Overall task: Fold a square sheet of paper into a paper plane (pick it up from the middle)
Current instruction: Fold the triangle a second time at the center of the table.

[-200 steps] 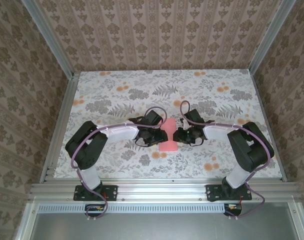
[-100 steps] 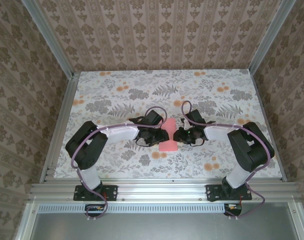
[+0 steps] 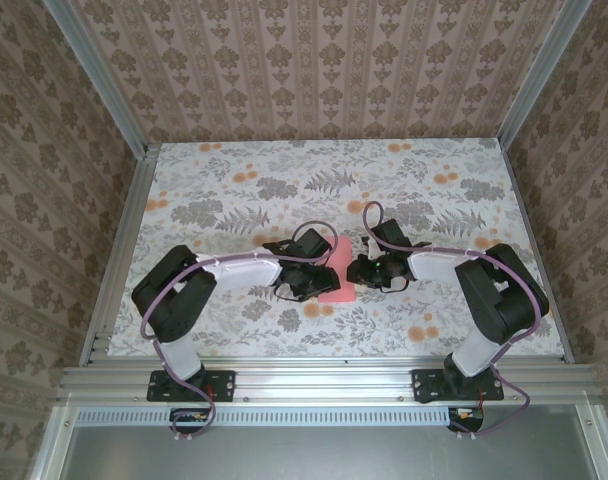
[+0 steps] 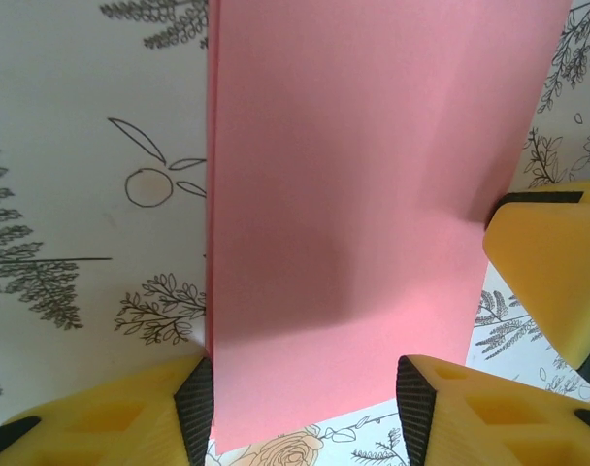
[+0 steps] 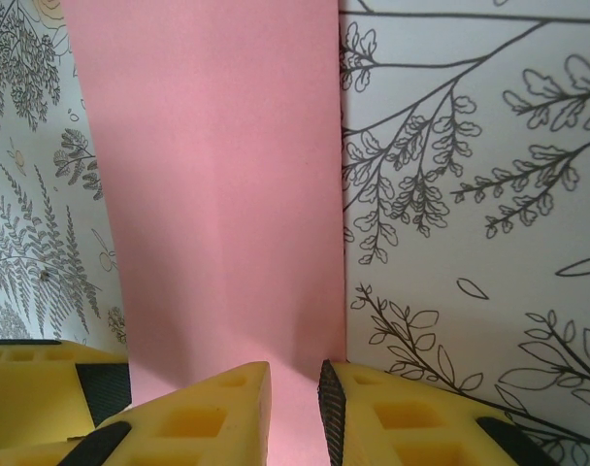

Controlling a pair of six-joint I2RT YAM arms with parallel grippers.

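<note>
Left hand (image 4: 305,408) astride edge of pink sheet (image 4: 353,146), right hand (image 5: 295,398) opposite.

pink paper (image 4: 353,194) cut off at top edge, fingers (image 4: 499,417) cropped at bottom, fold layers unclear

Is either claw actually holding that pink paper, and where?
No, neither is. The right gripper, fingers nearly closed, meets the pink paper at one edge; the left gripper straddles it open, and it lies flat.

The paper (image 3: 339,291) lies on the table (image 3: 234,190) (near its middle), between the left gripper (image 3: 310,281) and the right gripper (image 3: 360,270).
</note>
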